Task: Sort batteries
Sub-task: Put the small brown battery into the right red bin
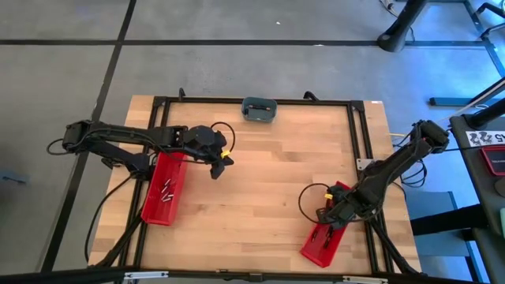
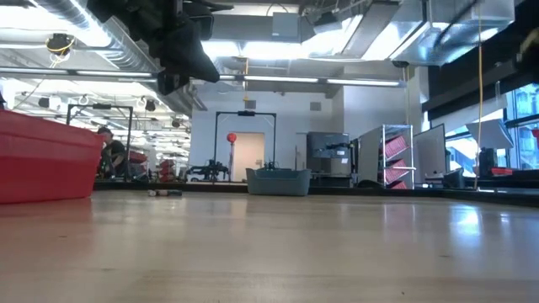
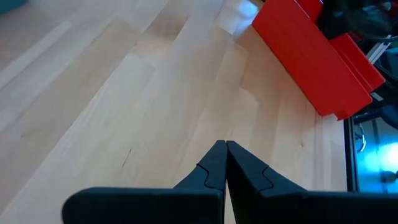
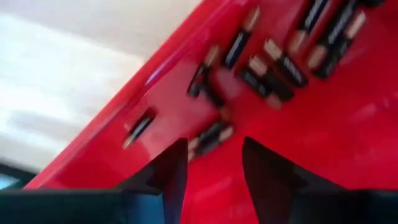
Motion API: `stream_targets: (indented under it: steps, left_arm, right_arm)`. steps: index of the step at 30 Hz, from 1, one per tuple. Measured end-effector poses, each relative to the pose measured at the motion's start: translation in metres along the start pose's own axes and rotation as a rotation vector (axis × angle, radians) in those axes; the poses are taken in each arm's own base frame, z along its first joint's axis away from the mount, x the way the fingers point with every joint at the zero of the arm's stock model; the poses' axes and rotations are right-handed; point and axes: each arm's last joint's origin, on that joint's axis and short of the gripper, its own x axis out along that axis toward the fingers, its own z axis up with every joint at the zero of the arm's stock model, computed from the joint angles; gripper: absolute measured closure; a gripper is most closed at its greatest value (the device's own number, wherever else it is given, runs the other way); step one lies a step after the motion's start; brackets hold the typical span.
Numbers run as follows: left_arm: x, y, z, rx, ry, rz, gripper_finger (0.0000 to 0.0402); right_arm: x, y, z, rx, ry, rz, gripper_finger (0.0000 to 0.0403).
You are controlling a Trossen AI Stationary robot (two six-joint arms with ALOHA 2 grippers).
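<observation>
Several batteries (image 4: 273, 65), small dark cylinders with pale ends, lie on the floor of the red bin (image 4: 323, 143) at the table's near right. My right gripper (image 4: 214, 163) points down into that bin, open. One battery (image 4: 210, 137) lies on the bin floor just beyond its fingertips, and the blur hides whether they touch it. A second red bin (image 1: 164, 188) at the left holds a few batteries (image 1: 167, 192). My left gripper (image 1: 221, 160) hangs shut and empty above the bare wood beside that bin.
A grey-blue dish (image 1: 259, 109) stands at the middle of the far edge. A black frame (image 1: 359, 134) runs along the table's far and side edges. Bare wood (image 1: 268, 181) lies between the two bins.
</observation>
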Motion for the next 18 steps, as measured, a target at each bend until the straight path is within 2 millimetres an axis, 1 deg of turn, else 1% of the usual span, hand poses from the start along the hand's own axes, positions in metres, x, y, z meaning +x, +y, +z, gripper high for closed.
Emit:
stream_targets:
  steps: [3,5,7,9,11,14,15,16,18]
  left_arm:
    - [0.000,0.000,0.000,-0.008,0.000,0.000,0.0400]
    - [0.000,0.000,0.000,-0.008,0.000,0.000,0.0400]
    - [0.000,0.000,0.000,-0.008,0.000,0.000,0.0400]
    - [0.000,0.000,0.000,-0.008,0.000,0.000,0.0400]
    - [0.000,0.000,0.000,-0.001,-0.001,0.000,0.0400]
    - [0.000,0.000,0.000,0.015,0.001,0.001,0.0400]
    - [0.000,0.000,0.000,0.015,0.002,0.001,0.0400]
    - [0.000,0.000,0.000,0.015,0.002,0.001,0.0400]
    - [0.000,0.000,0.000,0.004,0.002,0.001,0.0400]
  right_arm:
    - [-0.026,0.009,-0.008,-0.008,0.021,0.017,0.0252]
    - [-0.046,0.017,-0.013,-0.018,0.006,0.056,0.0262]
    - [-0.061,0.027,-0.017,-0.056,-0.043,0.138,0.0278]
    - [-0.068,0.041,-0.018,-0.119,-0.077,0.244,0.0302]
    - [-0.063,0.057,-0.014,-0.184,-0.087,0.317,0.0332]
    - [-0.040,0.080,-0.006,-0.274,-0.118,0.347,0.0382]
    - [-0.031,0.087,-0.002,-0.287,-0.111,0.343,0.0392]
    - [-0.023,0.093,0.001,-0.306,-0.089,0.337,0.0396]
    - [-0.006,0.103,0.006,-0.327,-0.004,0.304,0.0391]
